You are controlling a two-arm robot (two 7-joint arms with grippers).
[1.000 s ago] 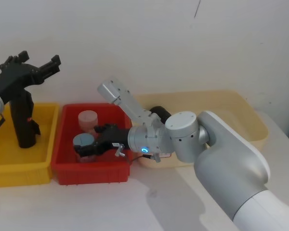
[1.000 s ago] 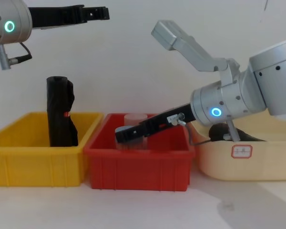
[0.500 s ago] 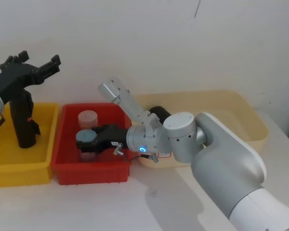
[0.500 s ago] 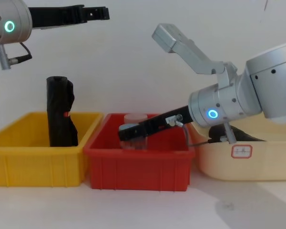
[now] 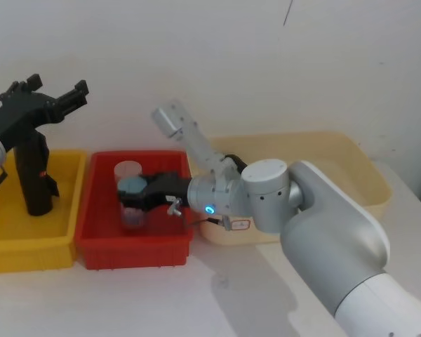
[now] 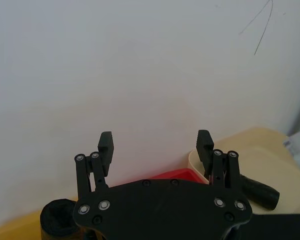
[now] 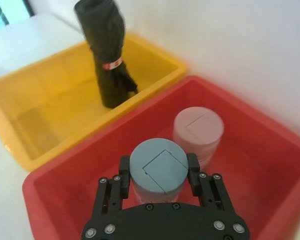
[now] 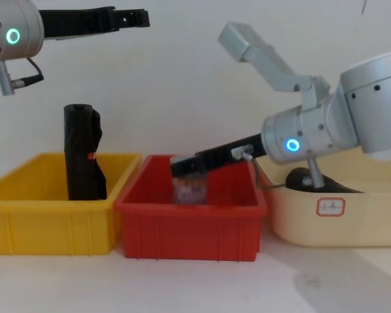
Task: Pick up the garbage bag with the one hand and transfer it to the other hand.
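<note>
Garbage bag [image 8: 316, 181] stands in the yellow bin [image 5: 365, 175], apart from the right end effector [image 7: 157, 172] clamped on a blue-capped jar [image 7: 158, 167] over the red bin [image 5: 98, 242], while the left end effector [image 6: 156, 145] hangs spread above the yellow bin [image 5: 28, 246].

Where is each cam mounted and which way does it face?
Head: high, looking down on yellow bin, red bin, tub; both arms show, right pincer shut on jar.
Chest: low, level across the bins' sides; left arm top left, right arm reaching in.
Left wrist: raised, facing the wall; open left pincer.
Right wrist: looks down into the red bin past its pincer.
Shared: head and right wrist both show the marked roll.
</note>
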